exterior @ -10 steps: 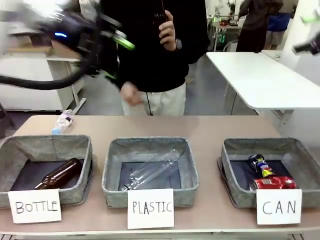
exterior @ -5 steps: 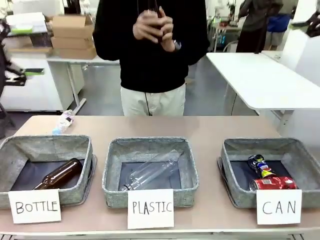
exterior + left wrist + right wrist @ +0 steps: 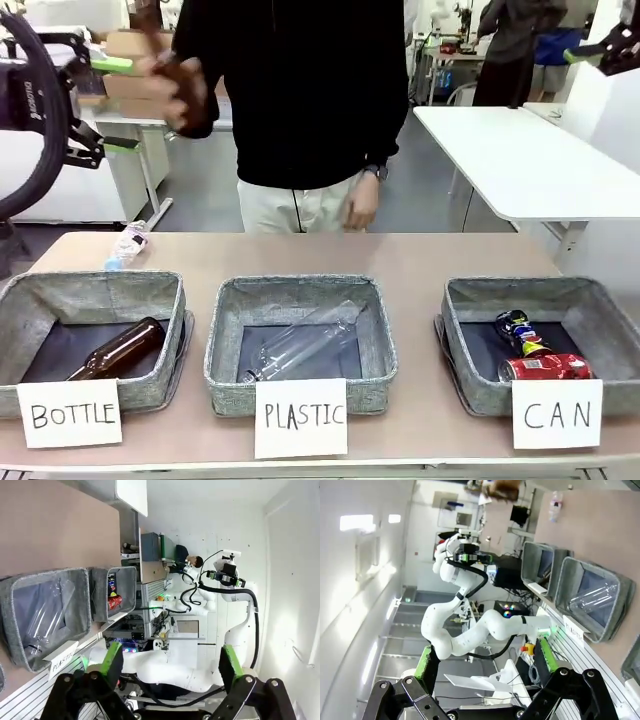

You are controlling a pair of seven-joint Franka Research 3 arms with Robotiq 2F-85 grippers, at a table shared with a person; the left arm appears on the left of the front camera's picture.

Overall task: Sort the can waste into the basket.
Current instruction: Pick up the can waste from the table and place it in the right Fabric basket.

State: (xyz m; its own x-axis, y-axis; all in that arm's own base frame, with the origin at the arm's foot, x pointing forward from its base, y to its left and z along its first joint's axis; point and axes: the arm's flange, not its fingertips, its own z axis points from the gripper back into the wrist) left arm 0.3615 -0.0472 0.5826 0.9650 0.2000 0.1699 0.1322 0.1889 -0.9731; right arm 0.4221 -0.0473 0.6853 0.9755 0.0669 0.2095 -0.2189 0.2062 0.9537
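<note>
Both cans, the red can (image 3: 545, 367) and the crushed can (image 3: 522, 330), lie in the basket (image 3: 470, 330) signed "CAN", but sorting looks incomplete. Left hand (image 3: 100, 105) and right hand (image 3: 487, 667) hang raised, wide open, empty, off the counter (image 3: 420, 255).

A long white rectangular table (image 3: 530, 160) stands on the grey smooth floor (image 3: 200, 190) behind the tan worktable (image 3: 420, 255). Left of the white table, across the floor, brown cardboard boxes (image 3: 125, 70) sit on a white bench (image 3: 110, 125). Beyond the white table's far end stands a cluttered small desk (image 3: 450, 48). Bright white walls (image 3: 290, 555) close the room.
</note>
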